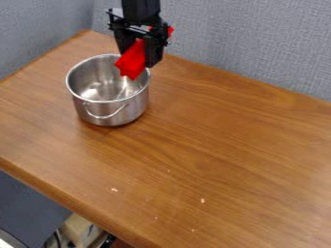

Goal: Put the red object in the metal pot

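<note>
Reaches down from the top edge a little left of centre, black, pointing straight down. Hand (137,56) clamped tight, fingers (119,44) either side of the red object (134,61), held tilted.

Wooden counter (220,145), brown, visible grain, few pale specks toward near edge; front edge runs diagonally across lower left. Metal pot (107,89) stands upright directly on counter, just below and left of gripper (137,58); shiny, open top, wire handle hanging on near side. Rest of counter surface right of and nearer than gripper shows only wood
</note>
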Robot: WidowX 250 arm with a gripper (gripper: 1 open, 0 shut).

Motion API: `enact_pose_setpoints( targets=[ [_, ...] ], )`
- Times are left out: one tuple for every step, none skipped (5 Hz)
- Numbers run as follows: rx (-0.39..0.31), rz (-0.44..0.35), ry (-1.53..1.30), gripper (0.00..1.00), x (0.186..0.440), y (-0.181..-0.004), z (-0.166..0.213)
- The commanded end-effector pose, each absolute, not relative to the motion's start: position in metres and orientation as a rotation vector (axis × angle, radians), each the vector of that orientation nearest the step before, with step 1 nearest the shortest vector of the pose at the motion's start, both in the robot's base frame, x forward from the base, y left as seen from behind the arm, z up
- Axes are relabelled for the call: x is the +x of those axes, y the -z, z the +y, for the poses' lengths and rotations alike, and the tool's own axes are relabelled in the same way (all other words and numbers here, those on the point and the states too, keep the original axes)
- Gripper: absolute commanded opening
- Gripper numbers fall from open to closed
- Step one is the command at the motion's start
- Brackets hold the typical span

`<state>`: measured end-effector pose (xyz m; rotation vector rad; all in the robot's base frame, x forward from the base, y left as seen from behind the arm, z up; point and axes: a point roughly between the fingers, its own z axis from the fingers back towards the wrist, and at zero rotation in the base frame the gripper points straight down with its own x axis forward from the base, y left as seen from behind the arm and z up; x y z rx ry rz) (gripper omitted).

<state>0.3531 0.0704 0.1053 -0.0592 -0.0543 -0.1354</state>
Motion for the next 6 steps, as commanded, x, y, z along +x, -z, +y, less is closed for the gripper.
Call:
enact_pose_setpoints(
  targets=[
    [-0.036, -0.149, 0.084, 0.00, 0.371, -0.136, 0.055],
    [-0.051, -0.167, 0.060, 0.00, 0.381, -0.144, 0.023],
    [-0.071, -0.189, 0.035, 0.00, 0.386, -0.154, -0.010],
    [-0.052, -0.170, -0.028, 0.00, 0.382, -0.149, 0.023],
    [-0.028, -0.142, -0.098, 0.00, 0.385, -0.141, 0.055],
    [-0.014, -0.116, -0.224, 0.00, 0.373, -0.139, 0.073]
  ],
)
